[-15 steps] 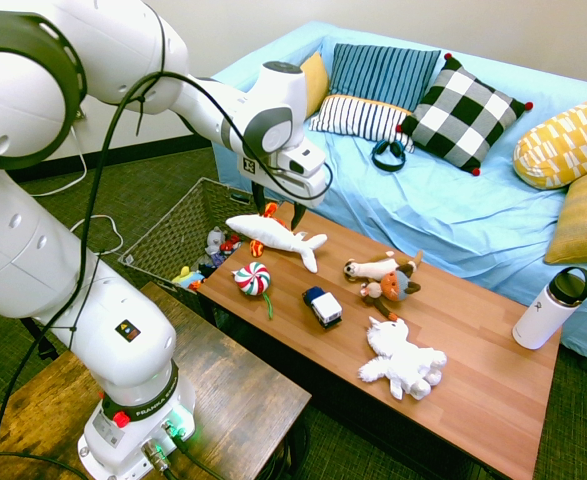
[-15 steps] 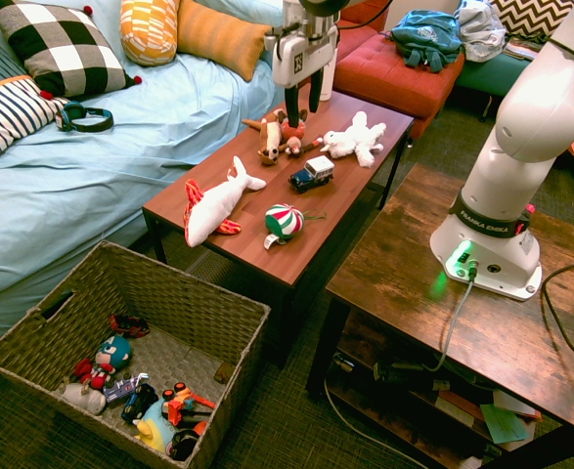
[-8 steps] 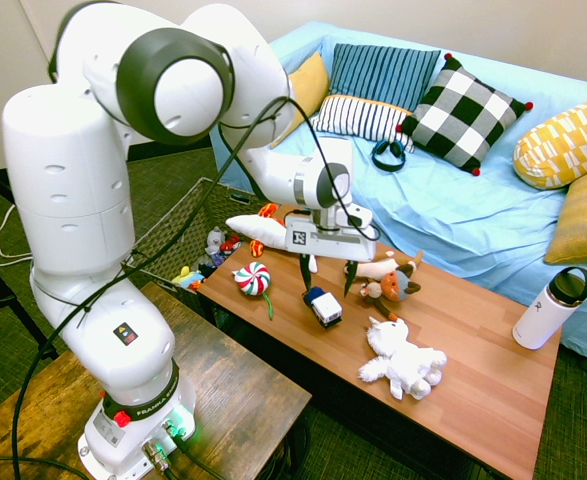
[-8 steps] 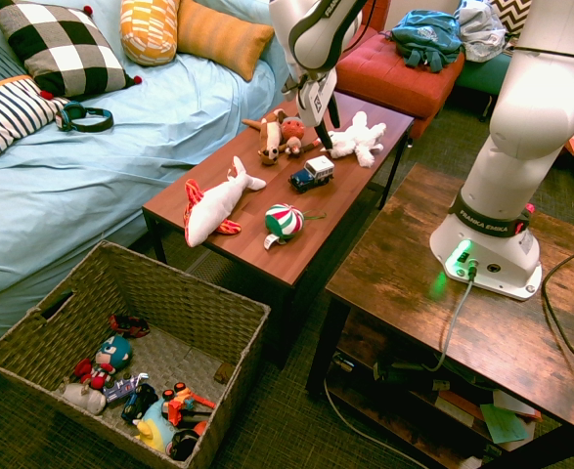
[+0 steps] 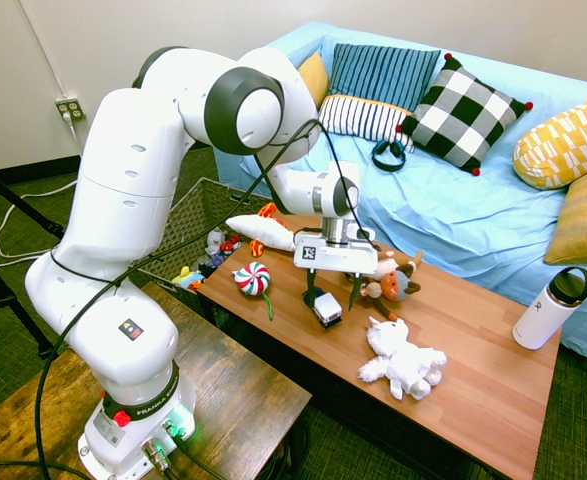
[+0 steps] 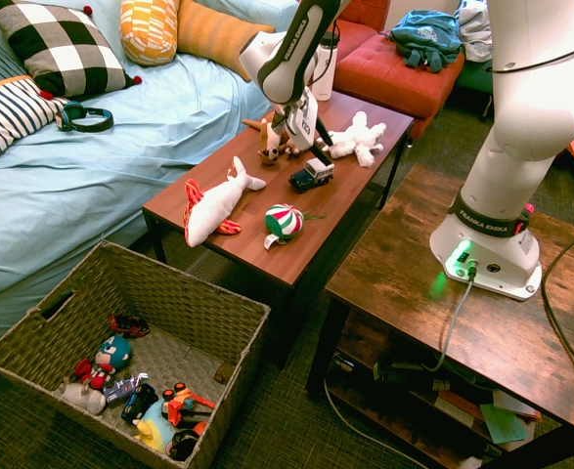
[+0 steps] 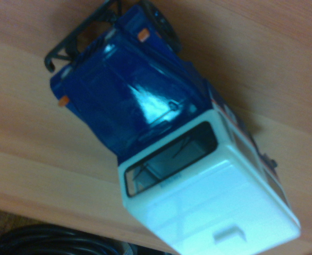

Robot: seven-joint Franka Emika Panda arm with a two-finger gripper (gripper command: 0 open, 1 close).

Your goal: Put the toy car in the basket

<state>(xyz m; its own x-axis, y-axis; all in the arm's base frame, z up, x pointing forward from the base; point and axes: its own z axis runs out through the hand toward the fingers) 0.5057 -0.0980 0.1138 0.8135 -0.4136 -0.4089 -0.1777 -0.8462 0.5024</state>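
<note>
A large rectangular woven basket (image 6: 197, 304), grey-brown with sloping sides, stands on the floor near one end of a low wooden table (image 6: 260, 256). Inside it, toys lie loosely together: a blue round-headed toy (image 6: 113, 352) with a red toy (image 6: 93, 374) just beside it, a grey plush (image 6: 83, 397), a yellow and light-blue plush (image 6: 155, 427), an orange and black toy (image 6: 184, 403), and a dark red toy (image 6: 129, 325) close to the far wall. The toy car (image 5: 327, 309) is outside the basket, on the tabletop, between a red, white and green round candy toy (image 5: 252, 279) and a white fluffy plush (image 5: 402, 359). From close by it shows a glossy dark blue hood, a white roof, orange lamps and a black front bumper. The gripper (image 5: 332, 296) is right over the car, its two dark fingers spread wide apart and pointing down toward the table, one near the car and the other on the side toward the small brown and orange plush toys (image 5: 389, 281). It has hold of nothing. The white arm (image 5: 123, 190) rises from its base on a separate dark wood table (image 5: 235, 385), bends high at the elbow, and reaches out over the low table, with the wrist dropping down above the car. A white whale-like plush (image 6: 218, 207) lies nearer the basket.
</note>
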